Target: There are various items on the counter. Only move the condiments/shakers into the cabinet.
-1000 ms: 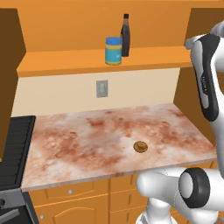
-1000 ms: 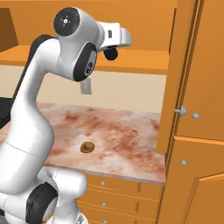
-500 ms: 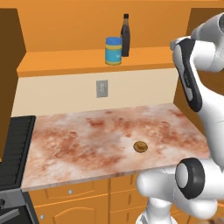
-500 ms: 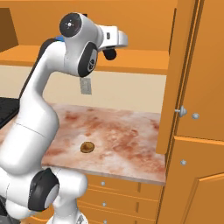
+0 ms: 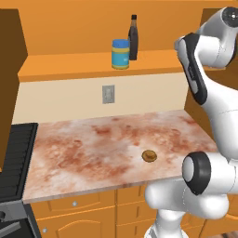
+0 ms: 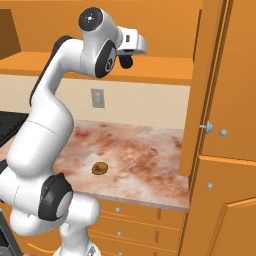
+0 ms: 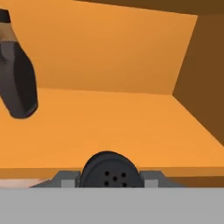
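My hand (image 7: 107, 177) pinches the black shaker (image 7: 107, 170) at the shelf (image 7: 122, 127) edge | bottle (image 7: 17, 83) at 10 o'clock, on shelf | jar (image 5: 120, 54) beside bottle | pastry (image 5: 149, 156) on table (image 5: 93, 148)

A mottled reddish-brown and cream counter (image 5: 93, 148) runs over orange drawers (image 5: 88, 204), with a small round brown pastry (image 5: 149, 156) lying alone on its right half, near the front edge. Above it, the long orange shelf (image 5: 69, 65) of the wall cabinet carries a blue-lidded yellow jar (image 5: 120, 54) and, just beside it on the right and slightly behind, a tall dark bottle (image 5: 133, 37), both standing upright. A black stove (image 5: 16, 158) adjoins the counter's left end.
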You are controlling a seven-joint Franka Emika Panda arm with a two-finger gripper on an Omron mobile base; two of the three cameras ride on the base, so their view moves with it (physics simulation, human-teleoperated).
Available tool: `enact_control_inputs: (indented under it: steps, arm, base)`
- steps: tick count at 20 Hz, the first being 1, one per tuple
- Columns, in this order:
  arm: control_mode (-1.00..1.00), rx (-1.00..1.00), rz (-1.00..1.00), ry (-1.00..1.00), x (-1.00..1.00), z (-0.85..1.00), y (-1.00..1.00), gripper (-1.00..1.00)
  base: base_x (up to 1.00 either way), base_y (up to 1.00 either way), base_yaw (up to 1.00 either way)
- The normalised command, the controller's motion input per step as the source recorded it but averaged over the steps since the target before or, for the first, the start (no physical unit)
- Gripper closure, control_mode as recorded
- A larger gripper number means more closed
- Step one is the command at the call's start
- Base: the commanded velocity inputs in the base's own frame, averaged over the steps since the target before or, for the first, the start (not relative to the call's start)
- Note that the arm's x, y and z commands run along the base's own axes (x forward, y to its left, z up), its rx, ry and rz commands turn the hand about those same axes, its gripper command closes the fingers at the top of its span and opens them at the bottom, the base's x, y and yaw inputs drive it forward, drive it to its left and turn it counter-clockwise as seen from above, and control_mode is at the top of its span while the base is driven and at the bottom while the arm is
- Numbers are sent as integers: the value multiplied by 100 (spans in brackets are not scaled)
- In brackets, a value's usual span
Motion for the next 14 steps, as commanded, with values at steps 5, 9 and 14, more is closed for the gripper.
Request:
enact_control_inputs:
  steps: [5, 9, 14]
  arm:
    - [-100, 9, 0, -1, 10, -29, 0, 100]
    - [-100, 0, 0, 0, 34, -27, 0, 100]
    - [-100, 0, 0, 0, 53, -14, 2, 100]
  base:
    - [0, 0, 0]
    - [0, 0, 0]
    - [0, 0, 0]
